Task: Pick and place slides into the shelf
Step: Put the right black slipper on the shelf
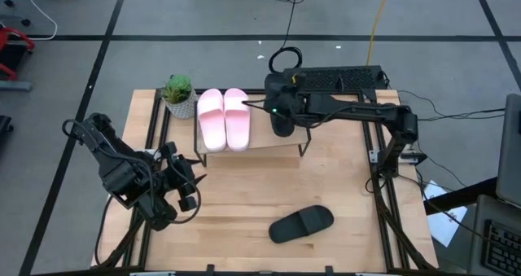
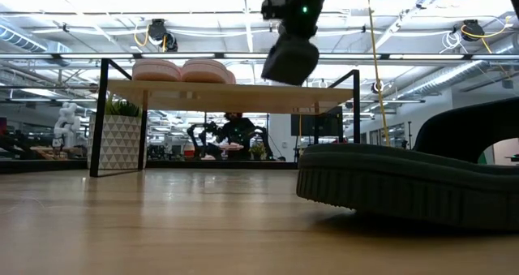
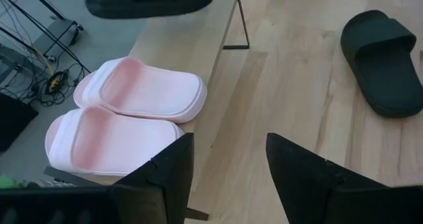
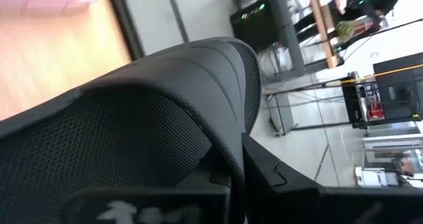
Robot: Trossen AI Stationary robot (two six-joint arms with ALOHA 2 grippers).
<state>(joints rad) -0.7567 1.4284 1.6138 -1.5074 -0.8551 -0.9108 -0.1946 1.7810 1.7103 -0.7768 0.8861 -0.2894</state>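
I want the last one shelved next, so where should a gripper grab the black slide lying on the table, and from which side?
Judging from above, take the black slide by its wide strap, coming straight down. It lies flat, sole down, on the table, with clear wood all around. The raised strap gives the fingers an edge to close on; the low sole offers less.

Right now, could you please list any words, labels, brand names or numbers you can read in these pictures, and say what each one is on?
None can be read.
Pale pink slides on the shelf: no marking shows.
Black slide on the table: no marking shows.
Black slide held by the right gripper: no marking shows.
Right gripper itself: pale marks in the right wrist view, too blurred to read.
Planter: a pattern only.
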